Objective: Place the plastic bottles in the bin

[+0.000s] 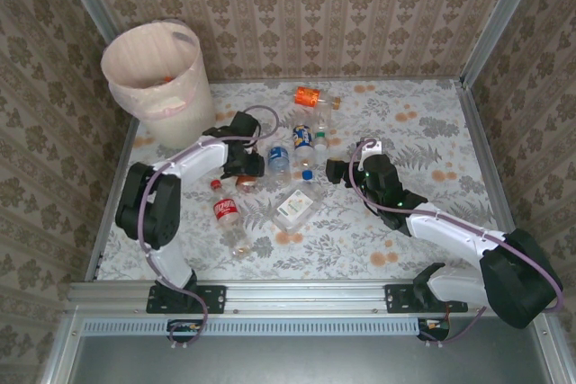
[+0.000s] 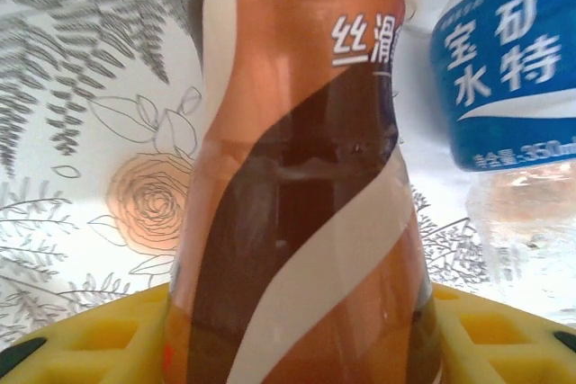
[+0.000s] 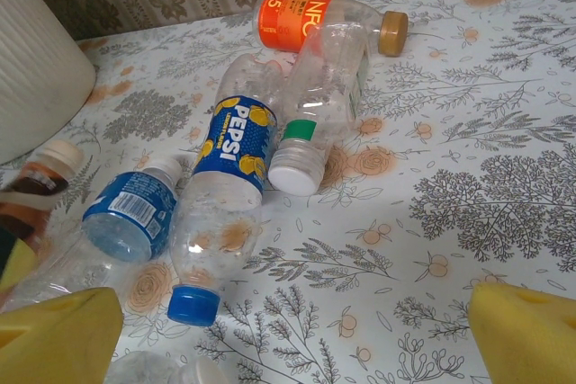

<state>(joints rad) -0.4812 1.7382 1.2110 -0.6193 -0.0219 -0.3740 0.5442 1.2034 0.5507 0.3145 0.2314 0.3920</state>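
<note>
My left gripper (image 2: 297,348) (image 1: 245,171) is shut on a bottle with a copper-and-brown label (image 2: 297,177) lying on the table, its yellow fingers (image 2: 81,339) pressed to both sides. A blue-labelled water bottle (image 2: 504,69) lies just right of it. My right gripper (image 3: 292,339) (image 1: 335,171) stands open over bare table, nothing between its fingers. Ahead of it lie a Pepsi bottle (image 3: 225,182), a blue-labelled bottle (image 3: 126,218), a clear white-capped bottle (image 3: 319,101) and an orange bottle (image 3: 306,20). The cream bin (image 1: 153,74) stands at the far left corner.
A red-labelled bottle (image 1: 229,216) and a flattened clear bottle (image 1: 297,206) lie nearer the arm bases. Patterned walls enclose the table on the left, back and right. Open floral tabletop (image 1: 423,141) lies to the right of the bottle cluster.
</note>
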